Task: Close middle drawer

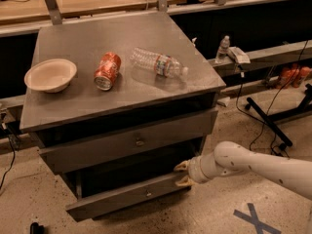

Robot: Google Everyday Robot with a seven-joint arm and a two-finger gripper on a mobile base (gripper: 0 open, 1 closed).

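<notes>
the tool [182,174] hangs below the front right corner of the bench [87,99], released, its two pale fingertips spread and grasping nothing, right at the right end of the middle drawer [117,200]. that drawer juts out under the bench's front edge, beneath the uppermost drawer [97,152]. it looks like stiff grey metal, probably weighty but free on runners, so it needs no grip: a flat push on the front, nearer the central knob [147,193], should keep it from skewing.
</notes>
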